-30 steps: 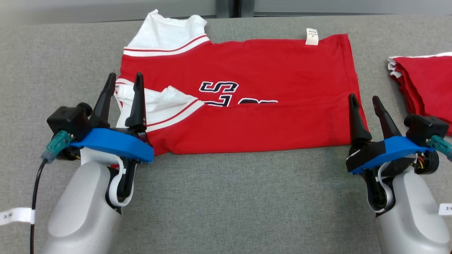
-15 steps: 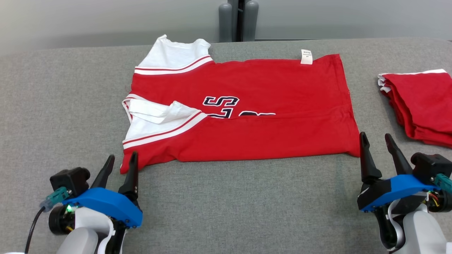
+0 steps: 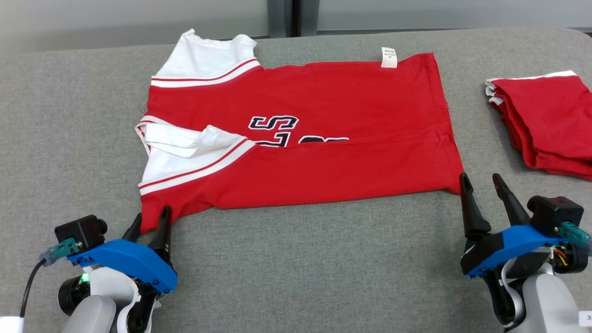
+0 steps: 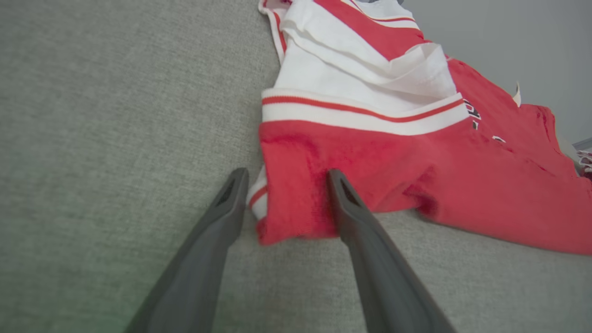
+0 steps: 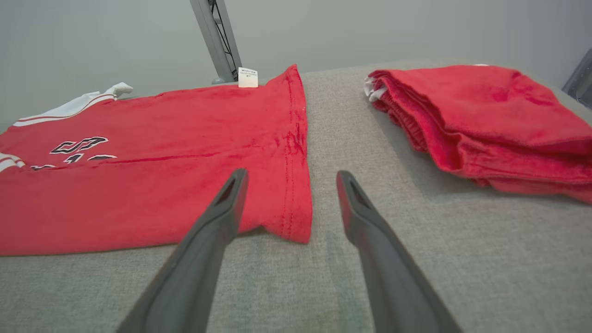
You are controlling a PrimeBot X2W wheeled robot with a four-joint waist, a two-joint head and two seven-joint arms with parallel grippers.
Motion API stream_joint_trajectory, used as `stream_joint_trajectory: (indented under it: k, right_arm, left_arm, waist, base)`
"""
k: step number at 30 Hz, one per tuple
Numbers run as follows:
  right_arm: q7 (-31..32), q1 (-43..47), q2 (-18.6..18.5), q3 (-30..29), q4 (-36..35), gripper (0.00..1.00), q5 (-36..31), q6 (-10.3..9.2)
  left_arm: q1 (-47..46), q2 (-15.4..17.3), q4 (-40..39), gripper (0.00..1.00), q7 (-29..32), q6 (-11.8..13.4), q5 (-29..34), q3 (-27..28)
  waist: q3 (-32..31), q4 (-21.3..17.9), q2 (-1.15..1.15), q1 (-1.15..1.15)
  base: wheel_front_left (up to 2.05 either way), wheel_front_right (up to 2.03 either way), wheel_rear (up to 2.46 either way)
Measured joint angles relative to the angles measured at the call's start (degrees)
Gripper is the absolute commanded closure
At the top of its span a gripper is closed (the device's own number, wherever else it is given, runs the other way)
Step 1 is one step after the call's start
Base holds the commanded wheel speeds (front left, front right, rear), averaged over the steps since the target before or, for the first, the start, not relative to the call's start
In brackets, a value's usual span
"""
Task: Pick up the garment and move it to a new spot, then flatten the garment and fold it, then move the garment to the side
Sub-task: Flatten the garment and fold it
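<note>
Tabletop (image 3: 300, 259) of grey fabric, pale wall (image 3: 138, 18) behind, bears the garment (image 3: 347, 101); left end effector (image 3: 151, 213) and right end effector (image 3: 479, 176) gape.

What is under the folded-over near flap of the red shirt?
The black lettering runs under it: part shows above the fold, the rest is covered. Whatever else lies beneath the red shirt cannot be seen.

Your head camera looks down and forward over the grey table (image 3: 296, 259), taking in the whole red shirt (image 3: 323, 162). Your left wrist camera sits low and close at the shirt's near sleeve-side corner, looking along it. Your right wrist camera, also low, faces the opposite near corner and the folded red pile (image 5: 485, 120), which the head view shares at its right edge.
</note>
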Motion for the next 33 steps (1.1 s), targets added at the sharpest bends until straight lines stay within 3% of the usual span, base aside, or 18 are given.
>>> stream_joint_trajectory:
  k: [1,2,3,17,19,22,24,29,33]
  right_arm:
    - [0.19,-0.02,0.0,-0.04,0.27,0.0,0.01,0.0]
    - [0.63,-0.03,-0.01,-0.08,0.75,0.0,0.0,0.0]
    - [0.85,-0.06,-0.01,-0.09,1.24,0.0,0.01,0.0]
    - [3.77,-7.31,-0.01,-2.29,16.26,0.0,0.09,0.0]
    - [3.9,-8.89,-0.02,-2.18,18.85,0.55,0.71,0.0]
    - [3.56,-10.54,-0.1,-1.85,21.79,0.93,1.56,0.0]
    - [2.55,-11.05,-0.08,-1.31,22.92,1.0,2.76,0.0]
    - [0.46,-11.66,0.04,-0.76,22.16,1.0,4.12,0.0]
    - [0.26,-10.89,0.03,-1.2,16.53,1.0,5.16,0.0]
  left_arm:
    - [-0.04,-0.04,0.05,0.58,-0.08,0.0,-0.03,0.03]
    - [-0.04,-0.07,0.09,0.91,-0.11,-0.08,-0.05,-0.01]
    - [-0.04,-0.08,0.05,1.0,-0.19,-0.16,-0.05,-0.05]
    - [-0.81,-0.3,-3.72,1.0,-4.0,-1.86,1.24,-0.88]
    - [-0.93,-0.31,-3.79,1.0,-4.43,-1.94,1.51,-1.12]
    - [-1.08,-0.33,-3.86,1.0,-5.0,-2.37,1.6,-1.35]
    - [-1.08,-0.21,-4.32,1.0,-5.48,-2.47,1.75,-1.41]
    - [-0.97,0.99,-7.99,1.0,-6.25,-2.52,2.63,-1.36]
    - [0.69,2.91,-14.85,1.0,-5.79,-1.56,4.17,-1.48]
  waist:
    - [0.09,-0.01,0.0,0.0]
    - [0.13,0.01,0.0,0.0]
    - [0.15,0.06,0.0,0.0]
    - [-0.39,2.59,0.0,0.01]
    - [-0.56,2.73,0.0,0.01]
    - [-1.0,2.83,0.0,0.01]
    - [-1.53,2.83,0.0,0.01]
    - [-3.72,2.78,0.0,0.01]
    - [-5.84,2.77,0.0,0.01]
  base:
    - [0.0,0.0,0.0]
    - [0.0,0.0,0.0]
    - [0.0,0.0,0.0]
    - [0.0,0.0,0.0]
    - [0.0,0.0,0.0]
    - [0.0,0.0,0.0]
    - [0.0,0.0,0.0]
    - [0.0,0.0,0.0]
    - [0.0,0.0,0.0]
